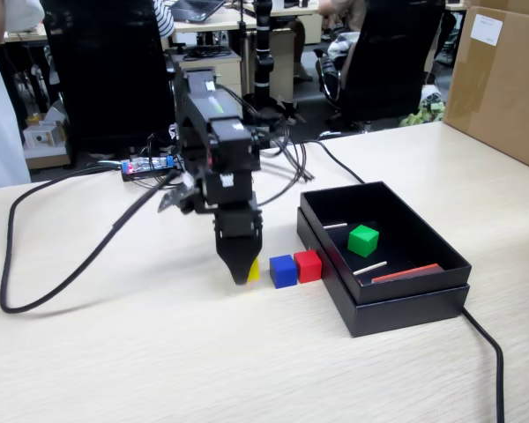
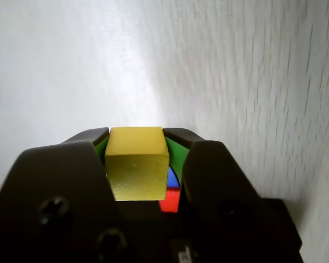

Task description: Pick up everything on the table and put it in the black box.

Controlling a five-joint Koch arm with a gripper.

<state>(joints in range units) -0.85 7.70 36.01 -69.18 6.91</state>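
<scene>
My gripper [image 1: 245,271] points straight down at the table [image 1: 159,352], left of the black box [image 1: 406,304]. Its jaws are shut on the yellow cube [image 1: 254,270] at table level. In the wrist view the yellow cube [image 2: 138,164] sits between the two green-padded jaws of the gripper [image 2: 136,134], touching both. The blue cube [image 1: 283,270] and the red cube [image 1: 308,265] stand side by side between the gripper and the box; slivers of blue [image 2: 173,178] and red [image 2: 170,200] show behind the yellow cube. The green cube [image 1: 363,240] lies inside the box.
Two thin white sticks [image 1: 370,268] and a flat red-orange strip [image 1: 406,273] lie in the box. A large brown carton [image 1: 502,79] stands at the far right. A black cable [image 1: 53,264] loops on the left; another cable [image 1: 487,348] runs from the box to the front.
</scene>
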